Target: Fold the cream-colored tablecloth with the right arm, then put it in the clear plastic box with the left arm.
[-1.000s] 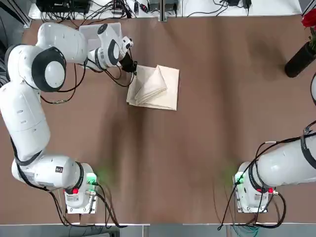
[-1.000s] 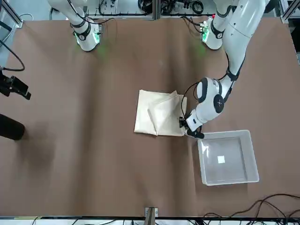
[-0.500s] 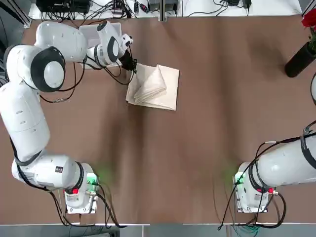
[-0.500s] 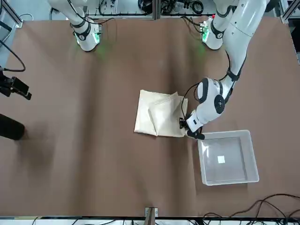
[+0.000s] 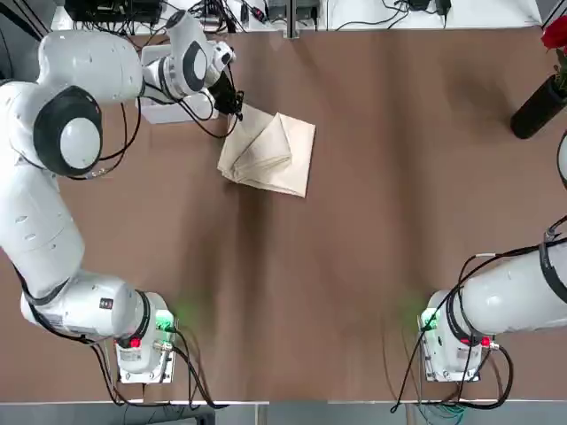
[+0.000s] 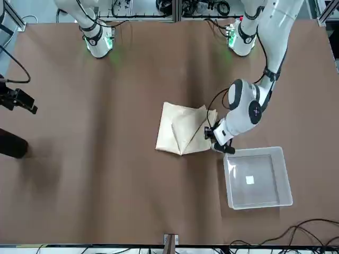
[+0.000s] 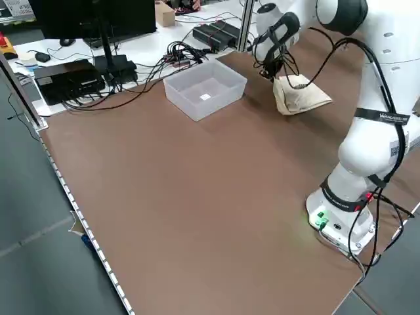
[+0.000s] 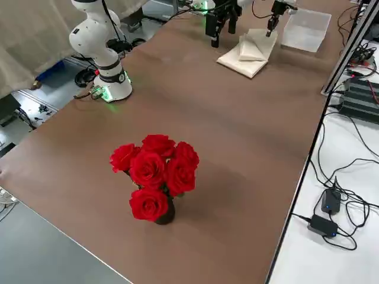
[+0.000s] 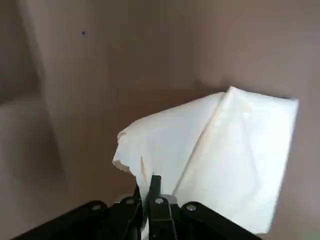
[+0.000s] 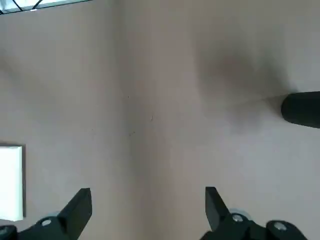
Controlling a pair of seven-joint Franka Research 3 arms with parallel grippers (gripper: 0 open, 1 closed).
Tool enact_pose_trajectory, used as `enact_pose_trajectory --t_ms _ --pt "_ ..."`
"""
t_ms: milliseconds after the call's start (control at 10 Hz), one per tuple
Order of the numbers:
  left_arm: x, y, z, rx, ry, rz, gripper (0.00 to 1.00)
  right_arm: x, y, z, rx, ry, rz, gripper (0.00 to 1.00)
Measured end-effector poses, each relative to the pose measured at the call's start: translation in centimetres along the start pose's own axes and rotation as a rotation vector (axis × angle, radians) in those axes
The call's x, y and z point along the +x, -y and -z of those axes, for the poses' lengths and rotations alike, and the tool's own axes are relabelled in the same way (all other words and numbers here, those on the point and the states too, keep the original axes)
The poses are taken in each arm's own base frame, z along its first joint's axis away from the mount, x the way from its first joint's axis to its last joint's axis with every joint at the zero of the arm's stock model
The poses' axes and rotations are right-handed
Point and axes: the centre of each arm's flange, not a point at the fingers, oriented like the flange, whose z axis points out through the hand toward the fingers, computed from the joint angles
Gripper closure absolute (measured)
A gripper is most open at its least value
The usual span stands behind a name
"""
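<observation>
Cream cloth [image 5: 268, 153] lies folded on the brown table [image 5: 372, 221], one corner lifted by the left gripper [image 5: 232, 104], whose jaws pinch it, beside the box [image 6: 257, 177]. Right gripper [image 10: 148, 212] hangs with jaws apart.

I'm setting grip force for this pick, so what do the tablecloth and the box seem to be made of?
The cream-colored tablecloth looks like soft matte woven fabric: it lies in folded layers and drapes where the left tool pinches its corner. The clear plastic box looks like rigid translucent plastic with a slightly frosted finish: the brown table shows through its floor, and its whitish walls hold square.
</observation>
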Motion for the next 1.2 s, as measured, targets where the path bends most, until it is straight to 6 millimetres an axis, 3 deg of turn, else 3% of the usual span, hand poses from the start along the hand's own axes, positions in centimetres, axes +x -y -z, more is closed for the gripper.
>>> enact_pose_trajectory --t_ms 200,400,800,1000,1200 --pt "-1.1 -3.1 0.9 0.063 -0.006 0.032 0.96 0.0 0.0 -0.2 0.0 0.003 0.0 0.0" --pt "-2.7 -7.4 -0.1 0.129 -0.022 0.092 0.96 0.0 0.0 -0.3 0.0 0.004 0.0 0.0" --pt "-3.5 -14.5 0.1 0.143 -0.098 0.216 0.96 0.0 0.1 -0.4 -0.001 0.008 0.002 0.0" --pt "-4.2 -17.2 -1.4 0.174 -0.126 0.245 0.96 0.0 0.1 -0.5 -0.001 0.009 0.002 0.0" --pt "-4.3 -18.6 -2.0 0.173 -0.138 0.255 0.96 0.0 0.1 -0.5 -0.001 0.009 0.002 0.0"
